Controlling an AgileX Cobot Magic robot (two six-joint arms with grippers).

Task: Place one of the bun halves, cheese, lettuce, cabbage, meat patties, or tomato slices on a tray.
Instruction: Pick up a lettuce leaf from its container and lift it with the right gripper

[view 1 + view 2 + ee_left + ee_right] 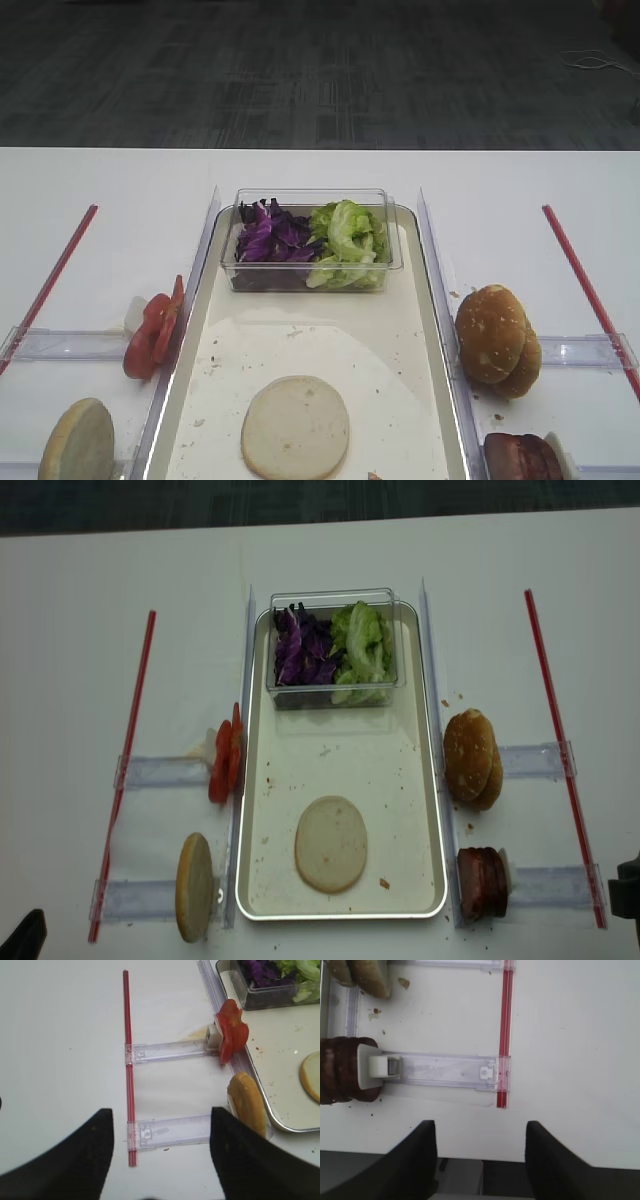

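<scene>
**Ana:** Grippers first, left one to start. The left gripper [160, 1155] hangs above the bare table with its two dark fingers spread wide and nothing between them. It sits back from the food, so nothing is touched.

**Ben:** And what lies ahead of it?

**Ana:** A red strip [128, 1060] runs along the table, with two clear holders [170, 1051] reaching from it toward the tray. The tomato slices [152, 333] stand on edge at the end of the far one, and a bun half [78, 440] stands on edge at the end of the near one. Upright like that, I'd judge, each piece offers a thin edge for pinching.

**Ben:** The middle?

**Ana:** The tray [432, 810] has one bun half [331, 843] lying cut face up on its floor, toward the near end. At the far end sits a clear tub [390, 245], purple cabbage [268, 235] in its left half, lettuce [348, 235] in its right.

**Ben:** So the base is laid; a filling seems next.

**Ana:** Likely. Right of the tray, more bun halves [497, 338] lean together, domed tops showing, and the meat patties [340, 1070] stand stacked on edge against a white stop [372, 1067]. The right gripper [481, 1160] hovers over bare table near the edge, fingers apart, empty, patties off to one side.

**Ben:** Any writing?

**Ana:** None I can read anywhere.
</scene>
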